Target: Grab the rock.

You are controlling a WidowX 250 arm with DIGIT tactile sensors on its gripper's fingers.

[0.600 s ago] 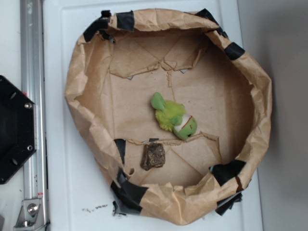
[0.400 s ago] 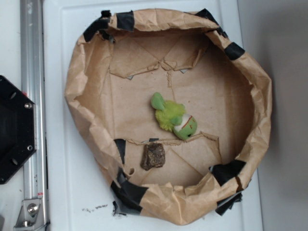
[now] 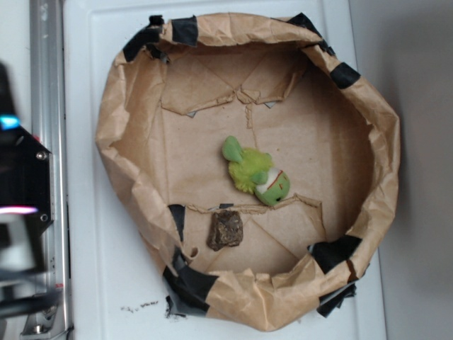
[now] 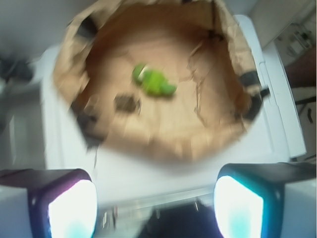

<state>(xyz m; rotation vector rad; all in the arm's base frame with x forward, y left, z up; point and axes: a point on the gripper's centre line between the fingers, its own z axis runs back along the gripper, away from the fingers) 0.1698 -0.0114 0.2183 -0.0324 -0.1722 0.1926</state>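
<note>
Rock (image 3: pixel 225 231) sat on the floor of the brown paper basin (image 3: pixel 386 142), toward 6 o'clock of the basin in the exterior view, lying just past a fold line in the paper and close to a black tape patch (image 3: pixel 177 218) at its 9 o'clock. Green plush toy (image 3: pixel 253 173) lay near basin centre, at about 1 o'clock from the rock, the two near but not touching. Basin rim was crumpled and patched with black tape at several spots, resting on a white tabletop (image 3: pixel 99 297). A metal rail (image 3: pixel 46 92) ran along the left edge of the exterior view, with a blurred dark part of the arm (image 3: pixel 18 212) over it at 9 o'clock, well apart from the basin. In the wrist view, heavily blurred, the gripper (image 4: pixel 155 208) hung outside the basin's near rim with jaws spread wide, nothing between them; two glowing fingers (image 4: pixel 72 208) showed at 7 and 5 o'clock of the frame. From there the rock (image 4: pixel 127 103) appeared at 11 o'clock, the plush (image 4: pixel 152 81) just beyond it toward 12, both well apart from the released claw.
</note>
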